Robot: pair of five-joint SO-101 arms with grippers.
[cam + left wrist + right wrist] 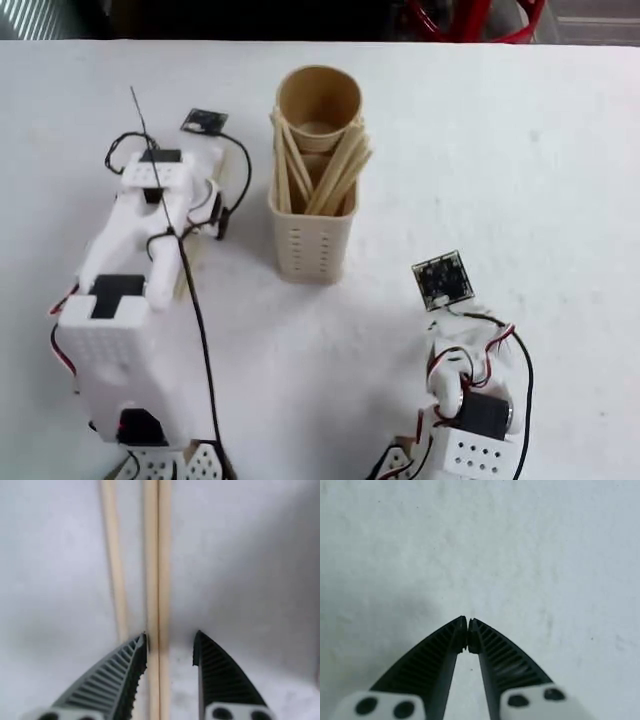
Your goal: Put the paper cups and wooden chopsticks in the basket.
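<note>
Two wooden chopsticks (157, 555) lie side by side on the white table, running between the fingers of my open left gripper (170, 640). A third chopstick (112, 555) lies just outside one finger. In the high view my left arm (150, 220) is stretched over them at the left, with a bit of chopstick (183, 275) showing beside it. The perforated cream basket (310, 245) stands in the middle, holding a paper cup (318, 100) and several chopsticks (335, 170). My right gripper (468, 622) is shut over bare table, holding nothing.
My right arm (465, 400) is folded back near the front right edge. A small black circuit board (443, 278) sits in front of it, and another (205, 122) lies beyond the left arm. Black cables (195, 300) trail along the left arm.
</note>
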